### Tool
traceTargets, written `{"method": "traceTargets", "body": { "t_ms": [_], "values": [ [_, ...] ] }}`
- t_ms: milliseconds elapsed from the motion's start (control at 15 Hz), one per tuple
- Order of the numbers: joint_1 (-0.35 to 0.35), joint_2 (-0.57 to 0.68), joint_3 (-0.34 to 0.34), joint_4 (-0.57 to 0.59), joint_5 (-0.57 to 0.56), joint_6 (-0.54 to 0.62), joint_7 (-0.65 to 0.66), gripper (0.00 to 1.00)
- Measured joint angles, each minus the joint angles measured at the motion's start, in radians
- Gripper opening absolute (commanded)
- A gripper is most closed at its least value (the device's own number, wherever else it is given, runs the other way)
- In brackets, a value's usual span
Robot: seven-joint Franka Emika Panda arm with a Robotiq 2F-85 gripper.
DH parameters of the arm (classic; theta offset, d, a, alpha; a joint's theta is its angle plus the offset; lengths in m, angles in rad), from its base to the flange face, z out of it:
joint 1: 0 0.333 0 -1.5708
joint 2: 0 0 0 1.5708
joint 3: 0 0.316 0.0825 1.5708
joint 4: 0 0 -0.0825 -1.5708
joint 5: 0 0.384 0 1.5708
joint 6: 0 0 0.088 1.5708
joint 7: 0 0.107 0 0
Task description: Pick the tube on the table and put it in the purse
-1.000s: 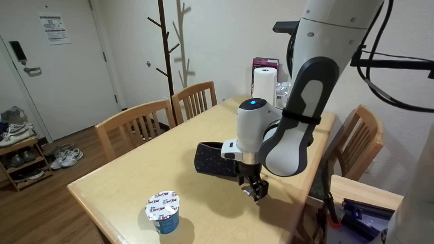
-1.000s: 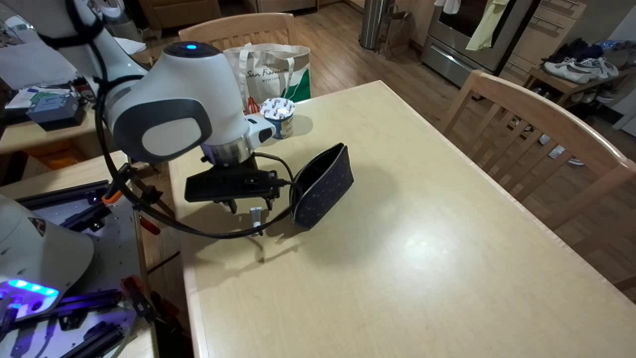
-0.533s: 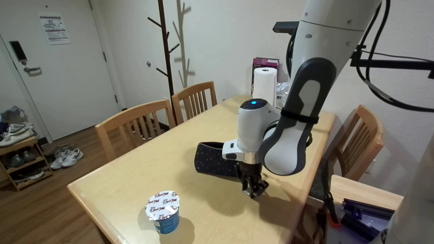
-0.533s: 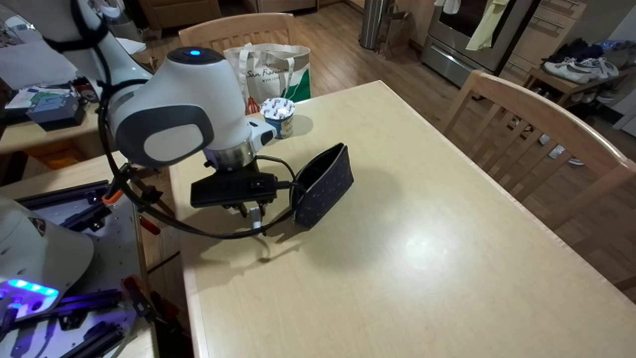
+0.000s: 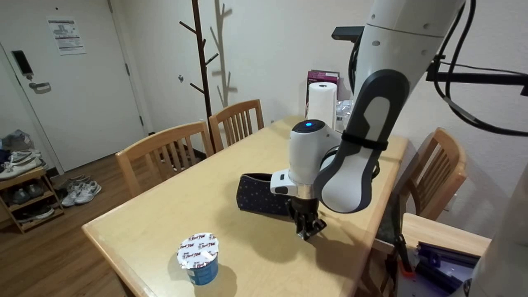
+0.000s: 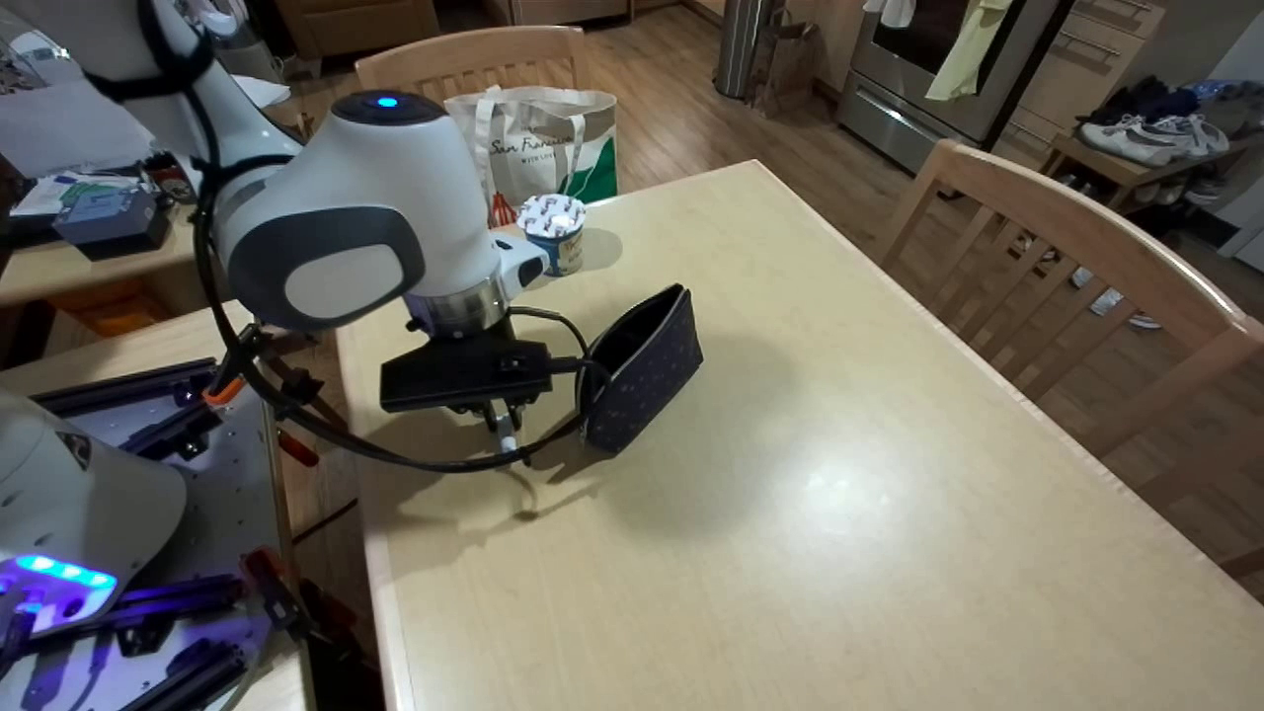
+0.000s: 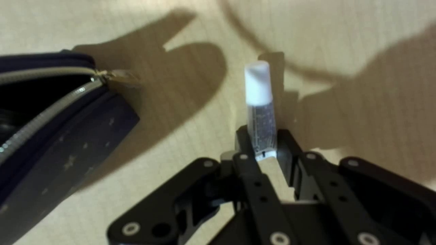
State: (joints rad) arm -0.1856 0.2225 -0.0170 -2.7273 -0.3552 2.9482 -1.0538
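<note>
Standing at the left edge of an exterior view, a shoe rack (image 5: 31,202) carries several shoes (image 5: 20,167) beside a closed white door (image 5: 90,103). To the right, a dark coat stand (image 5: 201,57) is positioned behind two wooden chairs (image 5: 165,138), which are set along one long side of the light-wood table (image 5: 173,206). A blue cup (image 5: 201,264) with a printed white lid stands upright on the table, toward its near end. Next in order, the dark navy purse (image 5: 262,196) rests on the table; the wrist view shows it unzipped, with its mouth parted. Just to the right of the purse, and separate from it, is the tube (image 7: 261,112). The white cap of the tube is directed away from the gripper (image 7: 263,141); the flat end is seated between the fingers (image 7: 242,139). The gripper points downward and is closed on the tube, one finger bearing on each side, with the gap no wider than the tube. The tube is outside the purse; whether it contacts the table cannot be determined. Behind the gripper, a paper towel roll (image 5: 322,103) stands near the far end of the table in front of a purple box (image 5: 323,75). The arm (image 5: 377,111) extends from the upper right down to the gripper. At the far right, one further wooden chair (image 5: 451,154) is located at the opposite long side of the table.
</note>
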Motion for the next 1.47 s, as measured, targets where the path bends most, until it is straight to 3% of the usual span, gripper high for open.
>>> {"method": "traceTargets", "body": {
  "t_ms": [267, 667, 733, 800, 1067, 1467],
  "values": [
    [0.027, -0.044, -0.022, 0.002, -0.01, -0.067, 0.01, 0.01],
    [0.117, -0.261, -0.041, -0.003, -0.052, -0.281, 0.13, 0.0],
    [0.126, -0.294, -0.036, -0.004, -0.051, -0.306, 0.14, 0.08],
    [0.134, -0.324, -0.032, -0.004, -0.047, -0.328, 0.145, 0.27],
    [0.137, -0.383, -0.033, -0.006, -0.042, -0.396, 0.261, 0.51],
    [0.1, -0.367, -0.096, -0.034, -0.039, -0.357, 0.498, 0.91]
  ]
}}
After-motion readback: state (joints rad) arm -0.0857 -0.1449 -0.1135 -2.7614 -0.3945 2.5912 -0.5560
